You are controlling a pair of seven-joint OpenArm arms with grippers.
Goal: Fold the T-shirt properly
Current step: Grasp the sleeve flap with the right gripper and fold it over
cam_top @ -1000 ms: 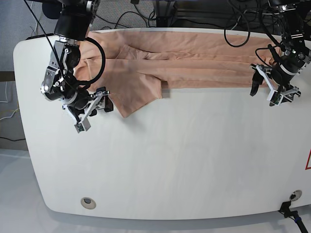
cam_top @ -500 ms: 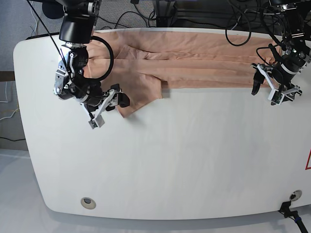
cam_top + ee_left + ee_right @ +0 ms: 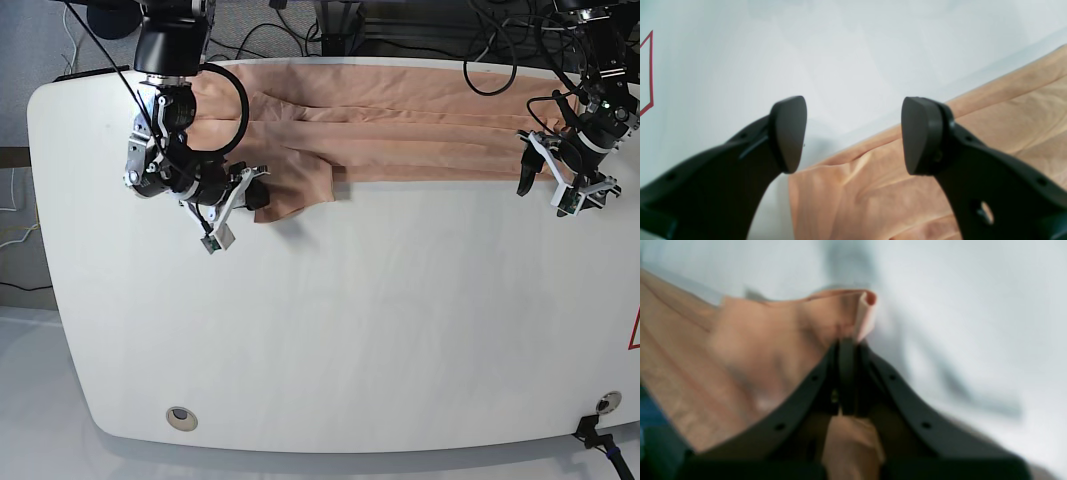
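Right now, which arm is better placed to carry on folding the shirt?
The right one. Its claw is shut on the T-shirt, pinching the sleeve corner. The left claw hangs open at the hem, gripping nothing.

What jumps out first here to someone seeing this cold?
The peach T-shirt stretched in a long band along the far edge of the white table. At the base view's left, the right gripper is shut on a sleeve corner. At the opposite end the left gripper hangs open over the shirt's edge.
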